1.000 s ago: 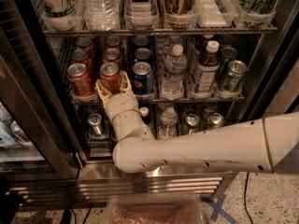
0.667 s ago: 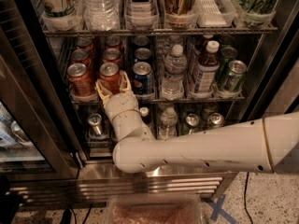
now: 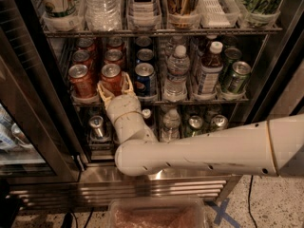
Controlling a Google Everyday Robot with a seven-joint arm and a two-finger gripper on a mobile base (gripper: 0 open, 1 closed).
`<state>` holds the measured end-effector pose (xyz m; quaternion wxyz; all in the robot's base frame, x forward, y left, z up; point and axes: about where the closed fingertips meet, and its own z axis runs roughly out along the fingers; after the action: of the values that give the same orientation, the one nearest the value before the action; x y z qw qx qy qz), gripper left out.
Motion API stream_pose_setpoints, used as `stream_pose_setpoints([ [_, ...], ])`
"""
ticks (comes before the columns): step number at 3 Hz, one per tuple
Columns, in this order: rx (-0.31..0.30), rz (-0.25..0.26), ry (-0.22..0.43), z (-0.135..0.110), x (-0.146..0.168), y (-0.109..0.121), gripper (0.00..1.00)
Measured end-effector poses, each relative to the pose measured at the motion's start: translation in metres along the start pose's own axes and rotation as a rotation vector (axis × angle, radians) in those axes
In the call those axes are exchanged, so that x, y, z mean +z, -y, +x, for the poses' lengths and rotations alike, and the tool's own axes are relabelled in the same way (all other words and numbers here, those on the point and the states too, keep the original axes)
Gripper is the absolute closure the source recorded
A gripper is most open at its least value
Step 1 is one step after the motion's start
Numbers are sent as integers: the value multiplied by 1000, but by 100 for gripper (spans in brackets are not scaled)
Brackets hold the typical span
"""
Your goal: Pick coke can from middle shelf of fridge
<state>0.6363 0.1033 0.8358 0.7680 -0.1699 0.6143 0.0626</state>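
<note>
Reaching into the fridge (image 3: 71, 194), the arm is carrying out the grasp step: the gripper (image 3: 114, 83) is sitting at the front edge of the middle shelf (image 3: 199, 100), toward its left end. Its jaws are closed, one pale finger on each side of the coke can (image 3: 111, 72). Whether the pads are touching the metal is not showing. That can is standing upright at the front of the second lane from the shelf's left corner, just beside the blue cans (image 3: 145, 77).

By my judgement the gripper has already closed around the can's body. Next comes a straight pull outward over the front edge, without clipping the neighbours on either side.

Counting along this shelf:
- six red cans, in two lanes of three, the target included;
- three blue cans in one lane;
- two green cans (image 3: 236, 76) near the right end;
- one clear water bottle (image 3: 176, 72) in front, with possibly another behind;
- one dark bottle (image 3: 209, 70) with a white cap.
</note>
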Motion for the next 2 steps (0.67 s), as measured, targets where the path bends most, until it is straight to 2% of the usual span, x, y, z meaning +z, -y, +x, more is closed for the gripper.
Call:
stream_pose_setpoints([
  [2, 22, -30, -8, -11, 2, -3, 100],
])
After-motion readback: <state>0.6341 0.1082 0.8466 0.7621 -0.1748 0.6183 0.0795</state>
